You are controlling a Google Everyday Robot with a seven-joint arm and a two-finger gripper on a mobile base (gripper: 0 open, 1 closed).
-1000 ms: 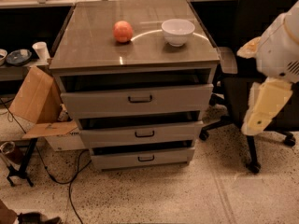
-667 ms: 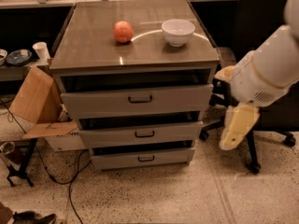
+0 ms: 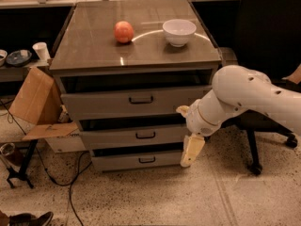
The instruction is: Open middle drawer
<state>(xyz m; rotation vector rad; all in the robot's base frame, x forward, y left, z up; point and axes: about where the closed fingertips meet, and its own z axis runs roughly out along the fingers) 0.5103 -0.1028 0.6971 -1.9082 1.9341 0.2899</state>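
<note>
The grey cabinet (image 3: 136, 55) has three stacked drawers. The middle drawer (image 3: 117, 138) has a low grey front with a small black loop handle (image 3: 145, 135) at its centre, and a dark gap shows above the front. My gripper (image 3: 192, 150) hangs pointing down on the white arm (image 3: 244, 95). It is in front of the cabinet's right edge, level with the middle and bottom drawers. It is right of the handle and not touching it.
The top drawer (image 3: 103, 102) and bottom drawer (image 3: 117, 160) have similar handles. An orange fruit (image 3: 123, 31) and a white bowl (image 3: 179, 31) sit on the cabinet top. A cardboard box (image 3: 35, 102) and cables lie on the left, and a black office chair (image 3: 270, 41) stands on the right.
The arm has swung in from the right and dropped lower. The gripper has come from beside the chair to the cabinet's right front edge. The drawers look unchanged.
</note>
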